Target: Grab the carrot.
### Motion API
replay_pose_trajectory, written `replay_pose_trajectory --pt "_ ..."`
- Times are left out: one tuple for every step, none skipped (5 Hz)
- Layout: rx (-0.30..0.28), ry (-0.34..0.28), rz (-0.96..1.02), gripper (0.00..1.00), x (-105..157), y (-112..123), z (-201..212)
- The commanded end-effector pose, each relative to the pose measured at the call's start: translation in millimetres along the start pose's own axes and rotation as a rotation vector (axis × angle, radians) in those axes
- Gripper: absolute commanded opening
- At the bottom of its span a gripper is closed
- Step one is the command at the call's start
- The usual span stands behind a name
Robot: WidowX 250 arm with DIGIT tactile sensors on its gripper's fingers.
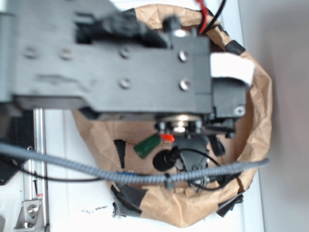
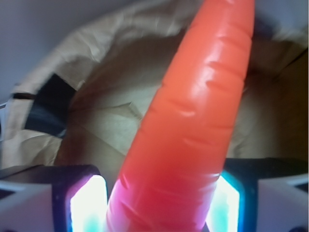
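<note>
The carrot [image 2: 193,121] fills the wrist view as a glossy orange tapered cone. It runs from between the two glowing pads [image 2: 89,208] up toward the top right. My gripper [image 2: 159,210] is shut on the carrot, with both pads against its sides. In the exterior view only a small orange bit of the carrot [image 1: 167,137] shows under the black arm [image 1: 120,58], with a dark green piece [image 1: 147,145] right beside it. The gripper [image 1: 179,142] is mostly hidden under the wrist.
A crumpled brown paper bag [image 1: 258,111] with black tape patches surrounds the gripper, its walls rising on all sides. A grey braided cable [image 1: 96,170] crosses in front. A metal rail [image 1: 37,159] runs down the left on the white surface.
</note>
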State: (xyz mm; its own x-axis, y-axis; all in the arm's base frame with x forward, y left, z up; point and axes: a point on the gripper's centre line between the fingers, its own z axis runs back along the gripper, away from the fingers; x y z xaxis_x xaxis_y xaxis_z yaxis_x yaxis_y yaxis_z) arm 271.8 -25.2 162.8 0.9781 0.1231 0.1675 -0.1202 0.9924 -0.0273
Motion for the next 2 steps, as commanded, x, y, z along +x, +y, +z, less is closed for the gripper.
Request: replay_pose_trajectory --pt "0.098 -0.103 -0.204 0.00 -3.4 -0.4 34.6" --pt "0.128 -0.087 -0.198 0.00 -2.1 2.7 27.2"
